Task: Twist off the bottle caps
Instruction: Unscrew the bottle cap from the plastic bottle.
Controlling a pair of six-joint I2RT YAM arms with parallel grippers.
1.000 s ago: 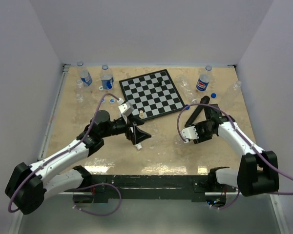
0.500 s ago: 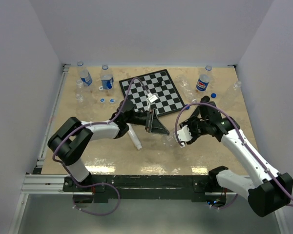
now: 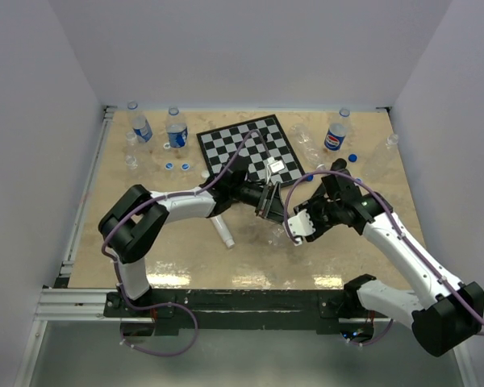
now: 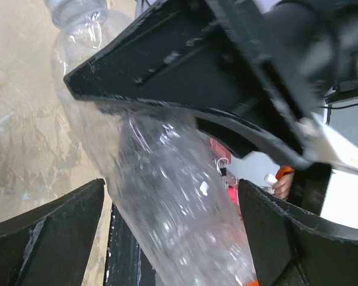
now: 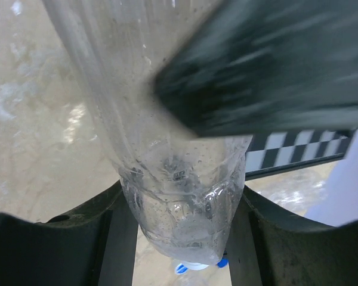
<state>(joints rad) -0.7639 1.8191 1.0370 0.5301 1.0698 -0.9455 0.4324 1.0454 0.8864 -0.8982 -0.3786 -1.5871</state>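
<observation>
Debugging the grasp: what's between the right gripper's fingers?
A clear bottle fills the gap between the fingers of the right gripper; the right wrist view shows it.

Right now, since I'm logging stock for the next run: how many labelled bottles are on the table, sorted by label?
Blue-label bottles: 2
Red-white-blue logo bottle: 1
Total labelled bottles: 3

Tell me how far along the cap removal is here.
Done: loose blue caps lie on the table. In hand: the right end effector grips a clear bottle, with the left end effector around it. Remaining: labelled bottles at the back look capped.
</observation>
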